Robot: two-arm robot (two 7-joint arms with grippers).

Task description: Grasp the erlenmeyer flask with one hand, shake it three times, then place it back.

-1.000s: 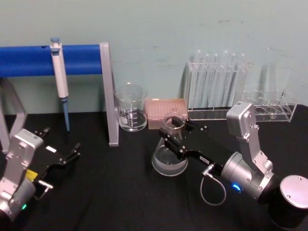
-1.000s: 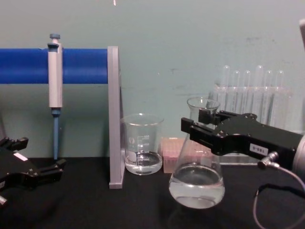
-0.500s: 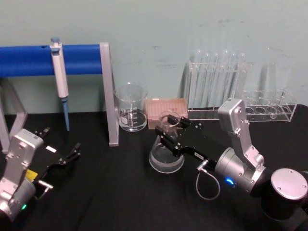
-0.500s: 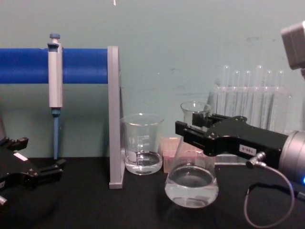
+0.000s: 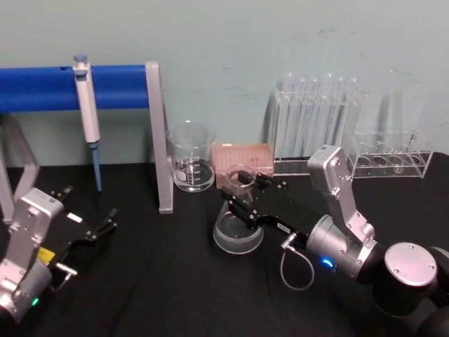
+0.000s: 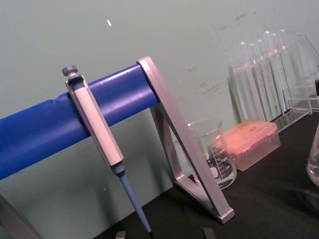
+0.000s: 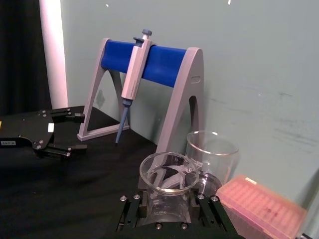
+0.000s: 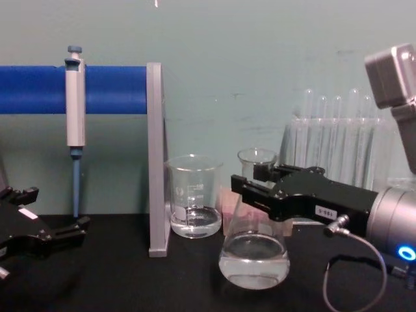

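Flask: the erlenmeyer flask (image 8: 253, 257) is upright, its long axis vertical. The mouth points up and the wide base is down, with a little clear liquid pooled at the bottom.
Where: the neck sits right between the fingers of the right gripper (image 5: 242, 188). The cone hangs below them, low over the black table (image 5: 175, 281); whether it touches the table, I cannot tell.
Grip: the jaws are clamped on the neck, with one finger (image 7: 130, 209) on each side of the glass.
Arm pose: the right arm reaches in roughly level, with the silver wrist (image 8: 390, 218) behind the fingers.
Past the fingertips: the beaker (image 7: 212, 154) and the pink box (image 7: 261, 204) are just beyond the flask.
Left gripper (image 8: 49, 211): parked well away from the right gripper, fingers spread and holding nothing.
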